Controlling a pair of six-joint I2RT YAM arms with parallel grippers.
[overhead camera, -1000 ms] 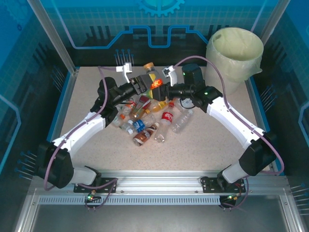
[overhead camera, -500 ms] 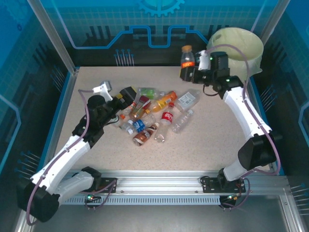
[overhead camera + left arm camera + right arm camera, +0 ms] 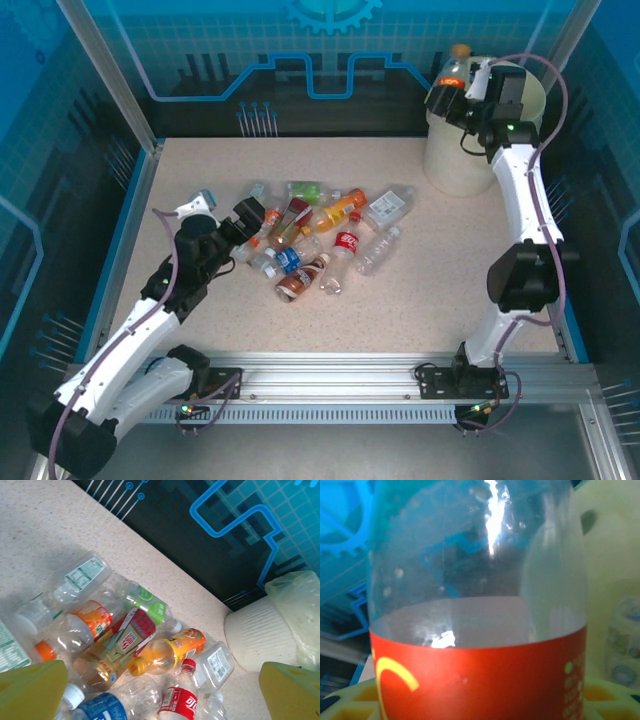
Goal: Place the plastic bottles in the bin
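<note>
The right hand (image 3: 465,88) gripped an orange-labelled bottle (image 3: 453,70) above the left rim of the bin (image 3: 455,160), at the far right corner of the table (image 3: 420,300). The left hand (image 3: 250,218) hovered open beside the mid-table pile (image 3: 325,235).

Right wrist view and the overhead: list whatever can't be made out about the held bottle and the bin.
Held bottle: right wrist view, cap and base cut off by the frame edges; label print unreadable this close.
Right gripper: top view, fingertips too small to tell apart against the bottle.
Bin: top view, contents hidden by the gripper and bottle; blurred in the right wrist view.
</note>
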